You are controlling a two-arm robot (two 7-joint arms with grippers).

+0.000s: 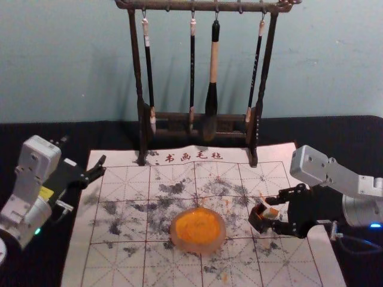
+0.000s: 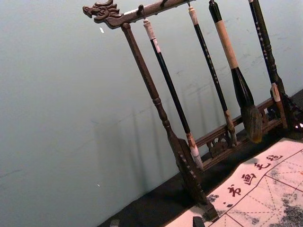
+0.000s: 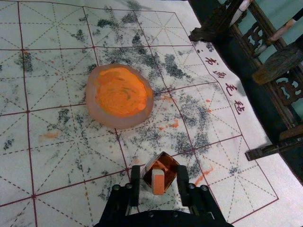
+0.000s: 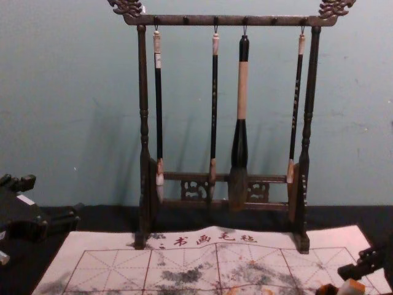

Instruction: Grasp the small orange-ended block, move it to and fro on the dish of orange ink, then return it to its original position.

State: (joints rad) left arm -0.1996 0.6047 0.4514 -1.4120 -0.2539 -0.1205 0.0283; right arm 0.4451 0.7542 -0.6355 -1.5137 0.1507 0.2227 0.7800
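R gripper (image 3: 158, 169) is open, fingers either side of the orange-ended block (image 3: 158, 183), which sits at the mouth of the small box (image 1: 259, 223) btwn them. Prob. the release ending the return, tho the grasp step would look similar. Next — lift clear of the box, leaving the block there. L gripper (image 1: 87, 184) idle, open, well left of the dish.

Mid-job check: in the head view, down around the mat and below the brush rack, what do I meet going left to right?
Left end effector → dish of orange ink → small dark box → right end effector. The orange-ended block is left out: it overlaps the last two.
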